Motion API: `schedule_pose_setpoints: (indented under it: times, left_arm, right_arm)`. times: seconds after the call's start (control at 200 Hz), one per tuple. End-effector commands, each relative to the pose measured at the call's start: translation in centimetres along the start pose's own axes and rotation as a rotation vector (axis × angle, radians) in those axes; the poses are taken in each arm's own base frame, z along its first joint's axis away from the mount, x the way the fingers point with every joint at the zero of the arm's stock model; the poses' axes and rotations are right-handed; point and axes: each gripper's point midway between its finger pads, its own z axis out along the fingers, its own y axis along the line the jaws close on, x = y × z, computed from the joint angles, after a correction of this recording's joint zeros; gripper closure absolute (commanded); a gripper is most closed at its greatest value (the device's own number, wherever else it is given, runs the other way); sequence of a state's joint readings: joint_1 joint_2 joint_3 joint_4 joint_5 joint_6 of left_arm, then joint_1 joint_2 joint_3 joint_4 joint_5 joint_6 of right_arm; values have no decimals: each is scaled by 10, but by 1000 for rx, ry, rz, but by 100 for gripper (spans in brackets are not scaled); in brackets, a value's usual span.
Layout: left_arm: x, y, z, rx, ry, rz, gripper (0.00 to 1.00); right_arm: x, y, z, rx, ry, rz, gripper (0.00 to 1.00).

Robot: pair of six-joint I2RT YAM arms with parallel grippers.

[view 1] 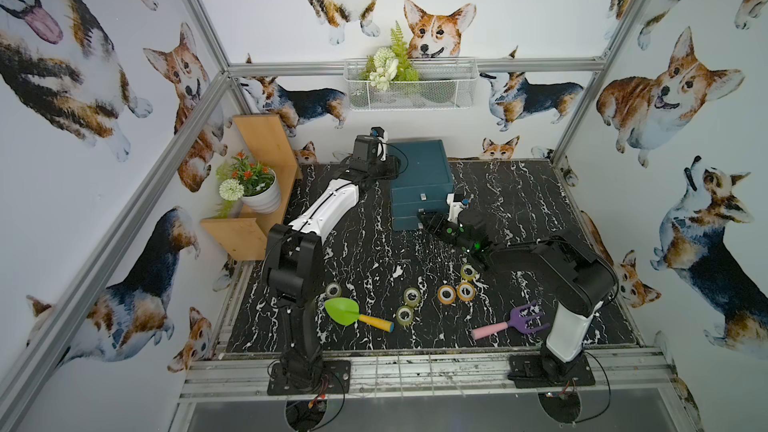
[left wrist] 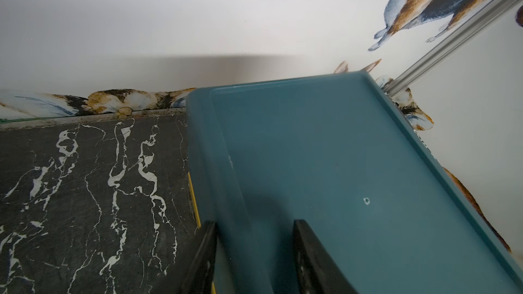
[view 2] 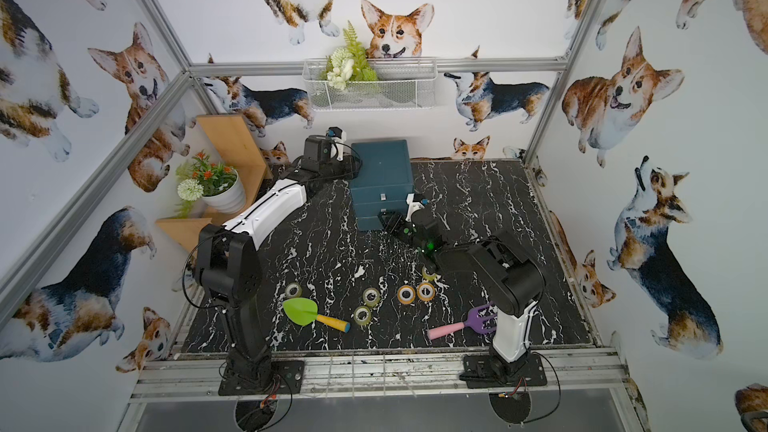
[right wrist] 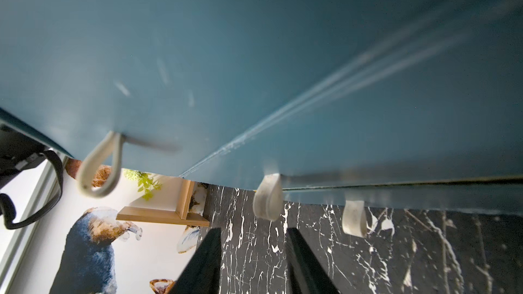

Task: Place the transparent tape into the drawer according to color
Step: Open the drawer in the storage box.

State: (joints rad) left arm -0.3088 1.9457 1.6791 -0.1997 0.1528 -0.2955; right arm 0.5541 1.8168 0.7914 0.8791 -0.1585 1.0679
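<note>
Black and white-veined, filling the middle of both top views: working over the marble-look tabletop (view 1: 519,201). Steadying the teal three-drawer cabinet (view 1: 419,168) just above centre, drawers looking closed, insides hidden. Pinching the cabinet's raised top rim with the left gripper (left wrist: 254,224), jaws set close together on either side of it, probably to keep the box from sliding when a drawer gets pulled. Holding the right gripper (right wrist: 253,230) at the drawer fronts, jaws partly parted and gripping nothing. Leaving the green toy shovel (view 1: 343,311) and purple toy fork (view 1: 525,320) alone along the lower part of the frame. Leaving the transparent tape rolls (view 1: 412,295) loose on the marble at lower centre, six showing: two orange rolls (view 1: 446,293) side by side, the rest yellow-green or clear. Aiming at the middle white loop pull (right wrist: 267,196), just ahead of the parted fingertips, likely because opening comes before sorting.
</note>
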Motion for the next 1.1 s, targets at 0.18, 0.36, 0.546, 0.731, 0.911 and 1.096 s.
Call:
schedule_pose_setpoints:
  times: [0.18,0.36,0.546,0.731,0.911,1.096]
  left_arm:
    - [58,23,3,-90,210,4,52]
    - [60,24,5,-90,214,4,52]
    - [61,25,6,-92,216,5,52]
    - [62,24,7,-89,220,5,52]
    - [62,25,7,-91,221,4,52]
    - [63,24,7,-87,222,4,52]
  right_arm:
    - [-13,11,-3,-62,-103,160,60]
    - [-12,14,3,-87,-103,245,61]
    - [-11,8,3,-73,-120,310,64]
    - [-10,10,7,-89,-113,339,67]
    - [-11,8,8,-79,-123,339,72]
    - [-12,8,10,-77,-129,320,85]
